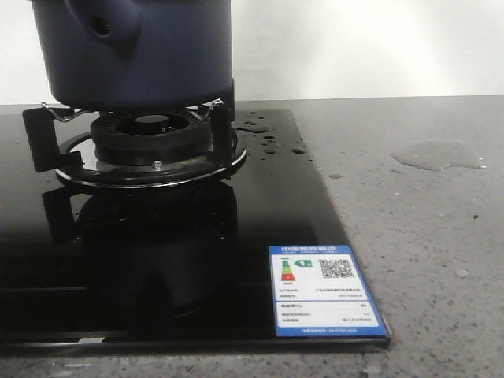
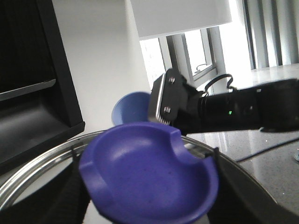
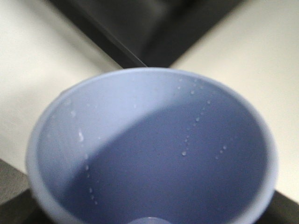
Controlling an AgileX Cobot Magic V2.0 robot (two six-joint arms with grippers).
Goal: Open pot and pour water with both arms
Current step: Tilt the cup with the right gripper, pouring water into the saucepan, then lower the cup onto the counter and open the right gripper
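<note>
I see a plain white wall (image 1: 354, 47) behind a grey speckled stone countertop (image 1: 425, 236). My left wrist view shows bright windows (image 2: 196, 51) with vertical blinds (image 2: 271, 32), a white roller shade (image 2: 180, 16), and dark shelving (image 2: 32, 88).

A: The front view is sharp and evenly lit. The black glass hob (image 1: 197, 260) mirrors the burner (image 1: 150, 146) and the pot (image 1: 138, 51) above it, and the puddle of water (image 1: 437, 154) at three o'clock catches a pale sheen on the grey counter (image 1: 425, 236).

B: The left wrist view is harsher. The window (image 2: 261, 37) at one o'clock is blown out to white, and the purple lid knob (image 2: 147, 175) up close is soft and blurred.

A: In the right wrist view the light blue cup (image 3: 154, 149) is fairly sharp, half its inside in shadow, with droplets glinting on the wall.
</note>
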